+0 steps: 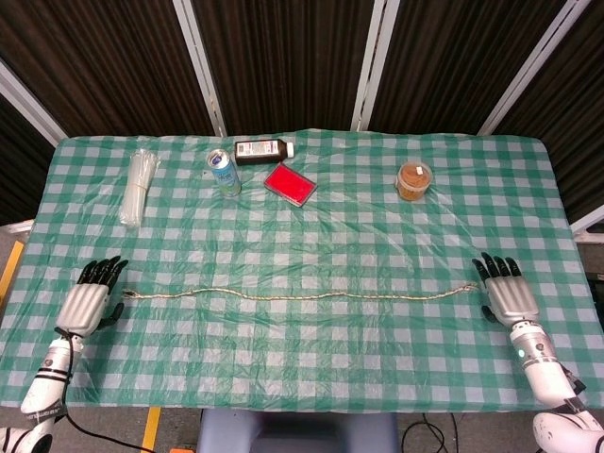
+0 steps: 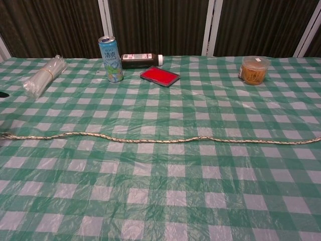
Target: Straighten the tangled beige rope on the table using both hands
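The left hand [image 1: 87, 302] has a silver-grey ribbed metal back and black fingertips [image 1: 99, 272]. The right hand [image 1: 508, 294] is built the same. Each sits on a white, rounded forearm with dark joint rings; the right wrist shows a small teal-green light.
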